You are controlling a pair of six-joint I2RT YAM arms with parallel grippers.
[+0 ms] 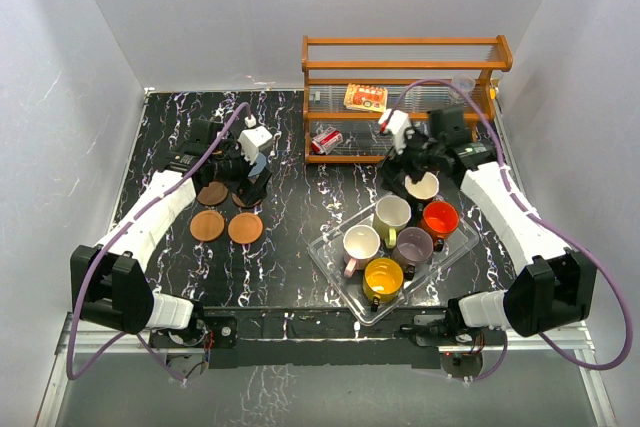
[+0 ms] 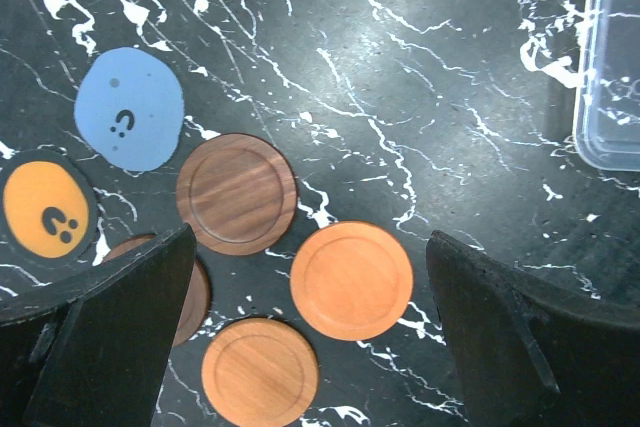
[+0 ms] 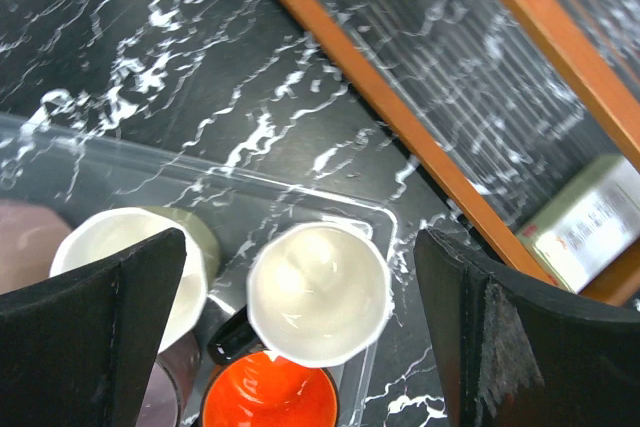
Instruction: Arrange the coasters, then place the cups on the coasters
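The left gripper [image 2: 310, 282] hangs released over the clustered coasters [image 2: 237, 193] — the right gripper [image 3: 300, 267], jaws likewise spread, straddles the black cup [image 3: 325, 299] (white inside) in the clear tray [image 3: 140, 172].

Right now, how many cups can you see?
6, all in the clear tray: black cup farthest, under the right hand; olive-cream and orange-red next; pink and mauve nearer; yellow nearest.

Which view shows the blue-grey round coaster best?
The left wrist view: the whole blue-grey round coaster lies in plain sight. The top view does not show it clearly; the right wrist view misses it.
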